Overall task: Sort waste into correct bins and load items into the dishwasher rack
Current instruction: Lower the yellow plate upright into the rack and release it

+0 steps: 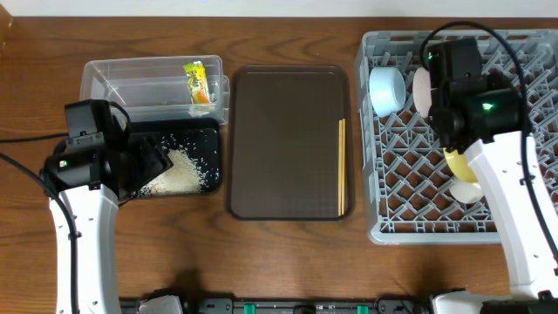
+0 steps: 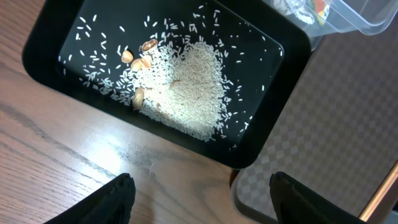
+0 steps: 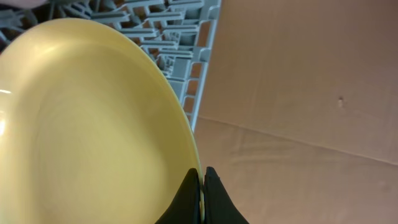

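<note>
altogether one blue bowl [image 1: 386, 90], one pinkish bowl [image 1: 422, 92], one white dish, one yellow plate [image 3: 93, 124] tight between right jaws; left jaws wide, empty

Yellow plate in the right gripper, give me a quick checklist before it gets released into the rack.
1. Right gripper pinching the yellow plate at its rim: ok.
2. Plate positioned over the dishwasher rack: ok.
3. Plate seated between dividers: cannot tell, the arm hides it.
4. Left gripper open, empty, over the black tray, well away from the rack: ok.
5. Chopsticks loaded: not ok, they lie on the brown tray.
</note>
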`<state>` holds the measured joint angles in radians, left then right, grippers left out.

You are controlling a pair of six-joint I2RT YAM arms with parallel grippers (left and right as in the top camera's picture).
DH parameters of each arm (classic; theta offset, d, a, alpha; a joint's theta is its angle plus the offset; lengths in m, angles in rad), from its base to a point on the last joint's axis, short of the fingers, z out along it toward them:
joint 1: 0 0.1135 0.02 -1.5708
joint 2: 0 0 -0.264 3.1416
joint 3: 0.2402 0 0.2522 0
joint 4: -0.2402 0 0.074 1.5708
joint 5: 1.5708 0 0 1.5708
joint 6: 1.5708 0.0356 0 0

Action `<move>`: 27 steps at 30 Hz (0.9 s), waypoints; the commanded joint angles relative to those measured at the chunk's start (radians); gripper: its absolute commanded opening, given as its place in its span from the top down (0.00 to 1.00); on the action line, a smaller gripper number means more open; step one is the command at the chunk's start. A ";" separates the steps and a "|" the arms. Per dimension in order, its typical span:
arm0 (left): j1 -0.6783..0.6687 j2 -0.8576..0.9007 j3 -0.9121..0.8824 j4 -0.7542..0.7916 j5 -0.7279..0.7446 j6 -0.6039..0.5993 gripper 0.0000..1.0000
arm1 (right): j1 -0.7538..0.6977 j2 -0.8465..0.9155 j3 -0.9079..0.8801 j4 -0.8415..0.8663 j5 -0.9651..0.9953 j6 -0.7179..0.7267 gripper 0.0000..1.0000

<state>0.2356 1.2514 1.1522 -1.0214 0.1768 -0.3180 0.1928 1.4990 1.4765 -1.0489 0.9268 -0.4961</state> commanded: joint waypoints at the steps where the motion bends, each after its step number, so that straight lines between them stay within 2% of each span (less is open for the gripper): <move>1: 0.006 0.003 0.005 -0.003 -0.006 -0.010 0.27 | 0.004 0.010 -0.055 0.037 0.034 -0.006 0.99; 7: 0.005 0.003 0.005 -0.003 -0.006 -0.010 0.27 | 0.045 0.011 -0.150 0.127 0.022 0.015 0.99; 12: 0.005 0.003 0.005 -0.004 -0.006 -0.010 0.27 | 0.058 0.011 -0.158 0.170 -0.116 0.066 0.98; 15: 0.006 0.003 0.005 -0.007 -0.006 -0.010 0.27 | 0.057 0.011 -0.158 0.192 -0.211 0.088 0.64; 19: 0.006 0.003 0.005 -0.010 -0.006 -0.010 0.27 | 0.056 0.011 -0.158 0.221 -0.228 0.137 0.37; 23: 0.006 0.003 0.005 -0.010 -0.006 -0.010 0.27 | 0.056 0.006 -0.151 0.227 -0.228 0.156 0.23; 27: 0.005 0.003 0.005 -0.010 -0.006 -0.010 0.27 | 0.056 -0.025 -0.132 0.246 -0.240 0.234 0.09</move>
<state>0.2356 1.2514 1.1522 -1.0283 0.1764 -0.3180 0.2405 1.5043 1.3193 -0.8135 0.7017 -0.3374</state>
